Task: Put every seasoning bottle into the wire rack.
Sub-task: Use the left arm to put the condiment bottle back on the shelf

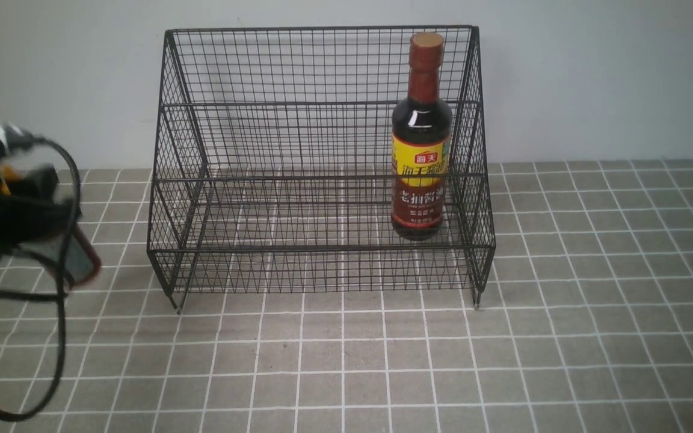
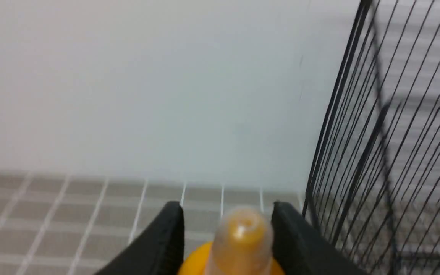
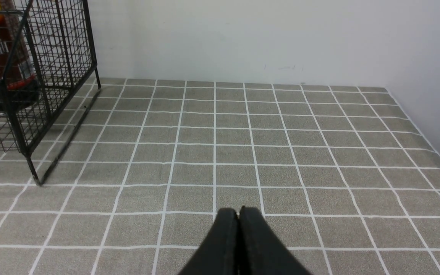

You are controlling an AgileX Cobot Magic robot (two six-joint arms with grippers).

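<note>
My left gripper [image 2: 227, 209] grips the squeeze bottle [image 2: 241, 238], its yellow nozzle cap between the jaws, with the wire rack [image 1: 274, 144] just beside. My right gripper [image 3: 238, 211] is pinched closed and empty. The dark, red-capped soy-sauce bottle [image 1: 420, 138] stands upright in the rack near it.

motion-blurred left arm [image 1: 15, 204]; squeeze bottle [image 2: 243, 236] mostly hidden behind gripper

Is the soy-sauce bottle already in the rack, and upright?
In and upright: the soy-sauce bottle stands cap-up inside the wire rack, near its right side.
</note>
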